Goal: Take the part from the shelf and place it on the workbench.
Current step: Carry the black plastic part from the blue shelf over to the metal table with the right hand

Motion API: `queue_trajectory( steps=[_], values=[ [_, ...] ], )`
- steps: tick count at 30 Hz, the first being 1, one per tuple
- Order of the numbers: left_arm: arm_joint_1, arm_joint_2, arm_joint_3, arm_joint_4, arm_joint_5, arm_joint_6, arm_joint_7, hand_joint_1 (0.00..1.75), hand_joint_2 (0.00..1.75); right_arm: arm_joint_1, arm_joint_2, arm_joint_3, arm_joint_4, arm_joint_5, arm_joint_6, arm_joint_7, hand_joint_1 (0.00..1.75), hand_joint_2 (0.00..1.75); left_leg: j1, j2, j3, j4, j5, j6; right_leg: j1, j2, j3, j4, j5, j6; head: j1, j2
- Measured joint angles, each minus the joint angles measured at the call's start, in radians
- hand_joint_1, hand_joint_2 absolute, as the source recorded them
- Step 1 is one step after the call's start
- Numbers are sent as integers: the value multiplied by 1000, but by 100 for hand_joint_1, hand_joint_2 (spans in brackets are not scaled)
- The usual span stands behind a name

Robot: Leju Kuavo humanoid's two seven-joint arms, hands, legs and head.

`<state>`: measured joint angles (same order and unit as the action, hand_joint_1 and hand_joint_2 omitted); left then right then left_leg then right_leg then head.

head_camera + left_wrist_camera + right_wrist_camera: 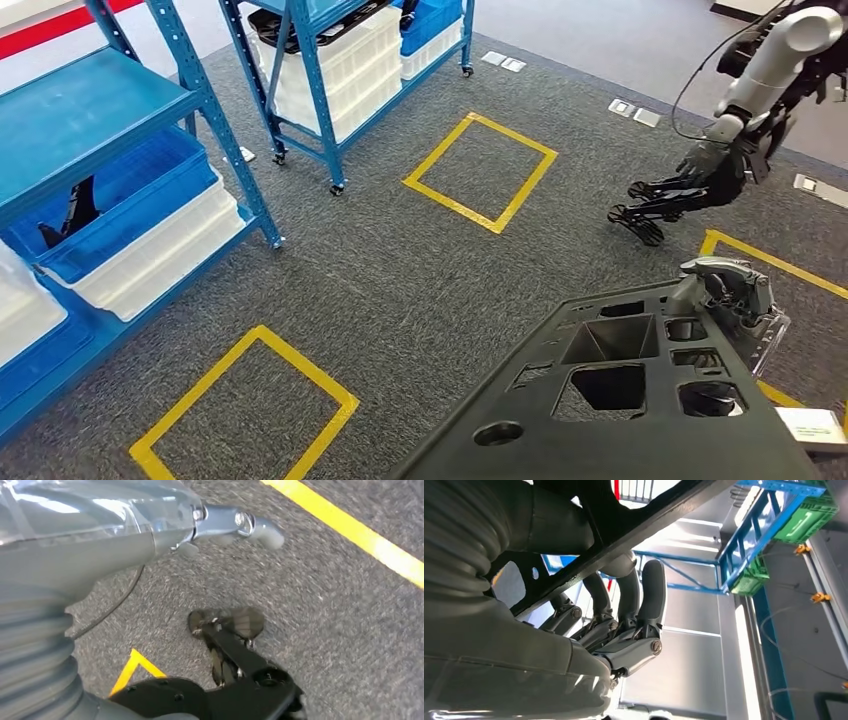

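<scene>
Right hand (735, 290) clamped one edge of the black part (610, 400), carried over the carpet (400, 260). Left hand (690, 190) hung empty, fingers apart. One-sided hold; the part could tilt or slip.

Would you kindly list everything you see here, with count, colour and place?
shelves: two, blue, left and top centre
bins: several, white and blue, on the shelves
tape squares: at least three, yellow, on the grey carpet
part: one, black with cutouts, lower right
silver arm: one, dark hand, top right; owner unclear
right hand: grips the part's edge
left hand: holds nothing, above the carpet
</scene>
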<state>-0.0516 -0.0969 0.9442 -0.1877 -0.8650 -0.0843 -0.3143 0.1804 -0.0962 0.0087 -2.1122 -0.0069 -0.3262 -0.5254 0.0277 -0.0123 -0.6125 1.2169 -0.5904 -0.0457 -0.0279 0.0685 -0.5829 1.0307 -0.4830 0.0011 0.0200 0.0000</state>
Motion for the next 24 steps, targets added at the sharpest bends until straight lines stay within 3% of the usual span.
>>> queue_trajectory(
  steps=[2,3,4,6,8,10,12,13,14,15,17,19,21,22,24],
  values=[
    [1,0,0,1,0,0,0,0,175,-1,0,0,0,0,0,0,175,175,11,-44,46,-114,47,-6,-2,26,-4,12,-6,14,-4,0],
    [1,0,0,1,0,0,0,0,175,-1,0,0,0,1,0,-1,175,175,12,-60,56,-142,53,-7,-2,36,-7,15,-6,22,-5,0],
    [1,0,0,2,-1,0,0,0,175,-1,0,0,0,1,0,-1,175,175,11,-66,59,-148,50,-5,-2,47,-10,13,-4,28,-5,0],
    [-1,0,0,2,-2,0,0,0,175,1,1,0,0,2,0,0,175,175,7,-44,61,-153,54,8,-3,60,-14,5,2,39,-1,0],
    [-3,0,0,1,-2,0,-1,0,175,1,1,-2,-1,2,-2,0,175,175,5,-19,63,-158,56,23,2,21,-37,41,-17,45,9,0],
    [-2,0,0,1,-1,0,-2,0,175,1,1,-2,-1,3,-5,-1,175,175,0,8,63,-159,55,33,6,-35,-98,157,-70,47,22,0],
    [0,0,0,1,-2,0,-1,0,175,3,1,-4,-1,3,-9,-1,175,175,-3,38,64,-159,52,38,6,-51,-160,274,-106,48,30,0],
    [0,0,0,1,-2,0,-1,0,175,5,1,-6,-1,3,-12,-1,175,175,-4,52,66,-159,49,39,6,-54,-170,288,-98,48,33,0],
    [-1,0,0,1,-2,0,-1,0,175,7,1,-8,-1,3,-14,-2,175,175,-4,65,69,-159,46,40,7,-58,-160,264,-74,47,37,0],
    [-2,0,0,0,-2,0,-1,0,175,8,1,-11,-2,4,-17,-3,175,175,-4,77,74,-159,43,39,7,-68,-132,204,-38,45,40,0],
    [-3,0,0,0,-1,0,-1,0,175,8,1,-14,-5,5,-20,-6,175,175,-7,97,82,-161,36,33,17,-109,-67,73,12,39,49,0],
    [-3,0,1,0,-2,0,-1,0,175,11,2,-17,-7,7,-23,-9,175,175,-12,115,89,-168,32,25,29,-132,-42,17,19,31,51,0],
    [-4,0,1,0,-2,0,-1,0,175,18,2,-21,-11,8,-26,-10,175,175,-13,130,98,-175,28,16,27,-112,-41,9,20,22,46,0],
    [-5,0,1,0,-2,0,-1,0,175,21,3,-23,-14,9,-28,-11,175,175,-12,121,100,-170,21,13,23,-102,-38,5,21,16,41,0],
    [-6,-1,1,0,-2,0,-2,0,175,23,4,-25,-19,11,-31,-12,175,175,-9,70,74,-104,-21,9,13,-83,-31,-3,24,-3,30,0]
  ],
)
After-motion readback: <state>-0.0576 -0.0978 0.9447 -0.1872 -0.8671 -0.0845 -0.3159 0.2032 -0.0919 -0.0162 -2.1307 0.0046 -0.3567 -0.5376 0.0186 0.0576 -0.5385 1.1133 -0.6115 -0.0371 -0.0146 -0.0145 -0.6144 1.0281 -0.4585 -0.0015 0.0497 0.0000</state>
